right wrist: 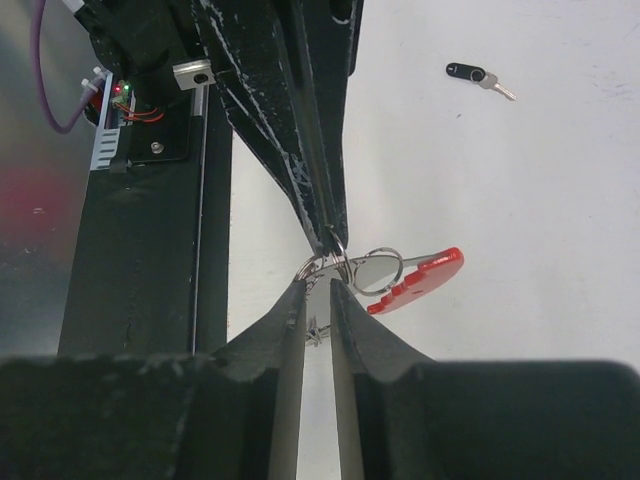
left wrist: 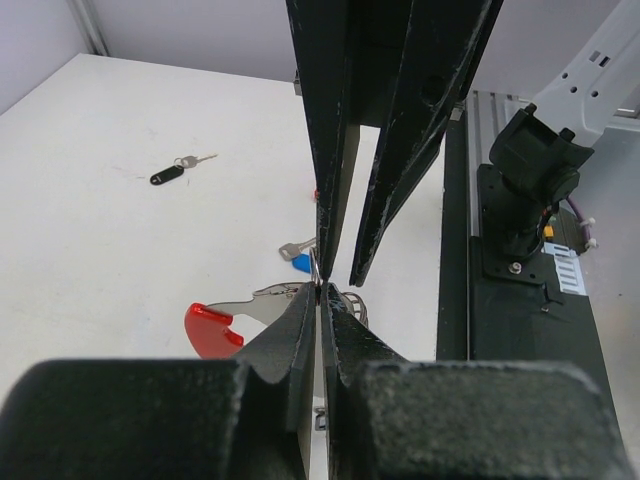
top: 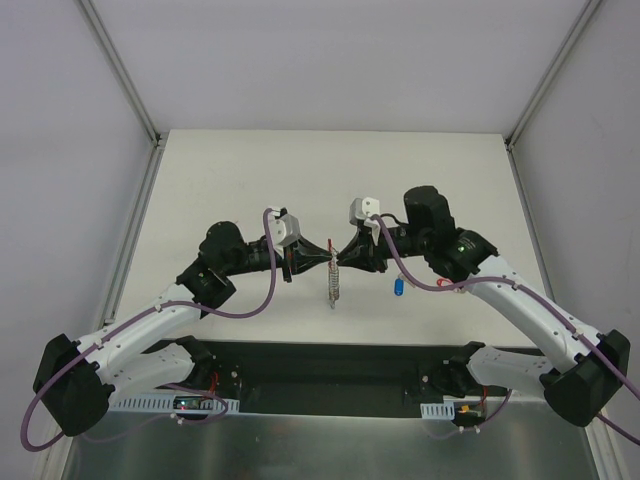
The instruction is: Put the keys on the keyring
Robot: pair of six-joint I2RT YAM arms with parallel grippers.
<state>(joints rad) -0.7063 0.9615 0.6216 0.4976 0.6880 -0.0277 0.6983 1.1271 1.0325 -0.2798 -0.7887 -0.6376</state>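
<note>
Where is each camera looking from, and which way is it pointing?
Top external: above and behind the arm bases, looking down on the table; both arms show, left gripper and right gripper meeting mid-table.
Left wrist: on the left arm, looking along its own shut fingers at the right gripper opposite.
Right wrist: on the right arm, looking along its own fingers at the left gripper.
Shared: both wrist views show the keyring and the black-headed key.
</note>
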